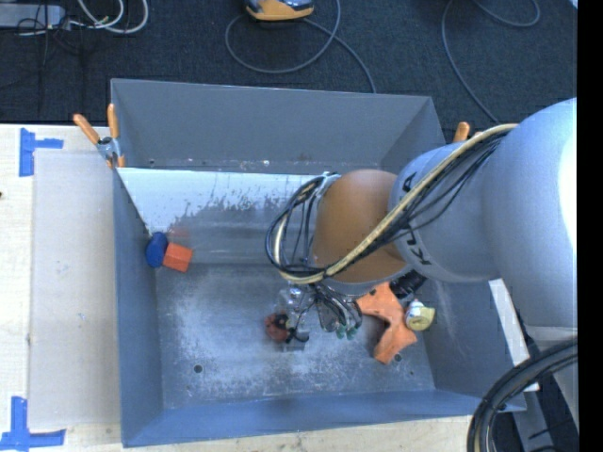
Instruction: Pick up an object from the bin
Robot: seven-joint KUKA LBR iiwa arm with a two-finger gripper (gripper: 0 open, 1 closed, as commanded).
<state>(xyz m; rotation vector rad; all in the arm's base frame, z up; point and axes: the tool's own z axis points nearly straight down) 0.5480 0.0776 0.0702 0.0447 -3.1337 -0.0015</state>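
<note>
Grey metal of the bin (236, 384) is seen bare along its near edge. Just beyond, at mid-floor, the gripper (300, 326) is held low beside a small dark red object (277, 326), perhaps touching it; whether it is released or clenched cannot be told. An orange plastic piece (384, 320) and a small yellow-and-white thing (418, 316) are found to its right. Farther off, by the left wall, a blue block (155, 250) and an orange block (177, 258) are set together. Nothing is judged lifted yet; grasping and raising are left.
</note>
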